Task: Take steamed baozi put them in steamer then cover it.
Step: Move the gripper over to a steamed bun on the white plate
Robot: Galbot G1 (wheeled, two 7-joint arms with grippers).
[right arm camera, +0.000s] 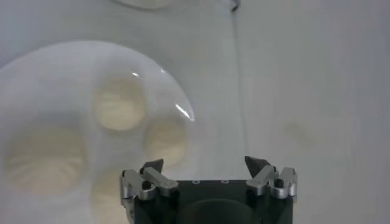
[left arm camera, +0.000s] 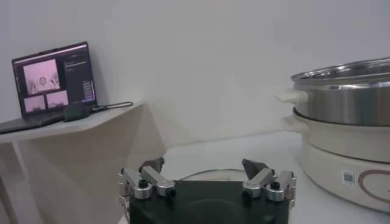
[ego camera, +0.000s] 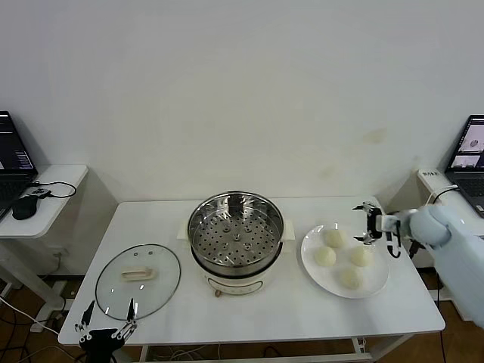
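Several off-white baozi lie on a flat white plate at the table's right. They also show in the right wrist view. The steel steamer stands empty on its cream pot base at the table's centre, and shows in the left wrist view. The glass cover lies flat at the front left. My right gripper is open and empty, above the plate's far right edge. My left gripper is open and empty at the table's front left corner, near the cover.
A side table with a laptop and a mouse stands to the left. Another laptop sits on a stand to the right. The table's front edge runs close to my left gripper.
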